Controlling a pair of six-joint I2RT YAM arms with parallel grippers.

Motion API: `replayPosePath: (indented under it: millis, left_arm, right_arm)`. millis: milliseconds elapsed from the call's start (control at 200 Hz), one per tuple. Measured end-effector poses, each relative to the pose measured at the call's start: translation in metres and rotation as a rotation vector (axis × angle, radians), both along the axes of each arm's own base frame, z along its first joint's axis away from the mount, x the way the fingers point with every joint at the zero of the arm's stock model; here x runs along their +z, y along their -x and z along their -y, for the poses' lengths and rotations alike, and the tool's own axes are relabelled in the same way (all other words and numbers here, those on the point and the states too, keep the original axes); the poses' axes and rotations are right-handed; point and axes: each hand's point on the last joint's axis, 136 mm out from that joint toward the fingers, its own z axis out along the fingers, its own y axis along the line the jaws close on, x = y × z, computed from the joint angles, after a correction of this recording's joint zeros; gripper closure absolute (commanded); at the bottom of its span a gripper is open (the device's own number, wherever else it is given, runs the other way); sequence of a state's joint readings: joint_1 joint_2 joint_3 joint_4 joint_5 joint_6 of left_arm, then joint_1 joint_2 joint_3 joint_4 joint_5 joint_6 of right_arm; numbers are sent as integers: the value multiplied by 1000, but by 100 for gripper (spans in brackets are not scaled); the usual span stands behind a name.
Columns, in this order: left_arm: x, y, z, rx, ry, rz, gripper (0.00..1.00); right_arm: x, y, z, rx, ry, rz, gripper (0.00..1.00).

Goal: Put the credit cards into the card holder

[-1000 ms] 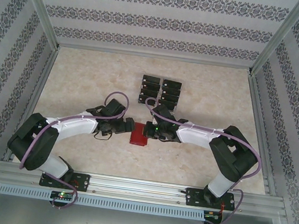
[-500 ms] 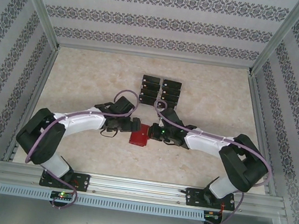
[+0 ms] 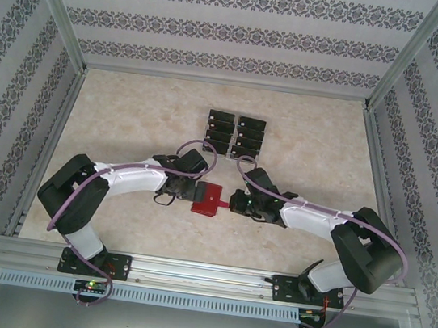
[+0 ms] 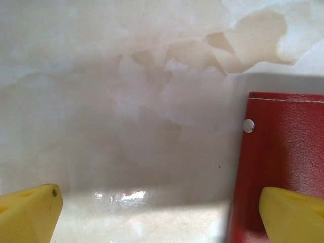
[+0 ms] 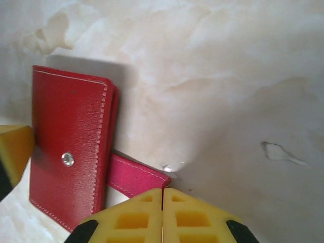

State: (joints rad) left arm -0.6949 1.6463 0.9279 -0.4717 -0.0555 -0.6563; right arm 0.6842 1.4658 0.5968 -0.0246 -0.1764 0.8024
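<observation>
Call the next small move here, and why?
Likely lower the left gripper so its finger pins the card holder, which lies folded closed: that finger hangs over the red cover, and the snap tab lies undone by the shut right gripper.

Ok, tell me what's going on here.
Two arms work on the red wallet on the table. The left gripper is open, one finger over the wallet's edge. The right gripper is shut at the end of the wallet's tab. The black cards lie farther back, untouched.

Patterned walls (image 3: pixel 221 30) (striped), marbled tabletop (image 3: pixel 127 118)
</observation>
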Motion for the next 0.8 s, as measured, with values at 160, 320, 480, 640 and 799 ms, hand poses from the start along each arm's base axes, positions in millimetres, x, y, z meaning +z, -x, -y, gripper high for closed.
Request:
replayPosePath:
  millis: [160,320,480,640,799]
  left_arm:
    - [-1,0,0,4,-2,0,0]
    - [-3,3,-3,10,-10,-3,0]
    - [-2,4,-4,22,-3,0,0]
    - [1,7,-6,28,-1,0,0]
    - [10,7,-8,32,6,19,0]
  right_arm:
    - [-9,0,14,-20,60,-14,70]
    - [-7,-1,12,-13,55,-10,57]
    - [-2,2,21,-26,85,-14,51]
    - [13,4,32,-48,91,-6,51]
    - [49,-3,21,-46,16,57,51]
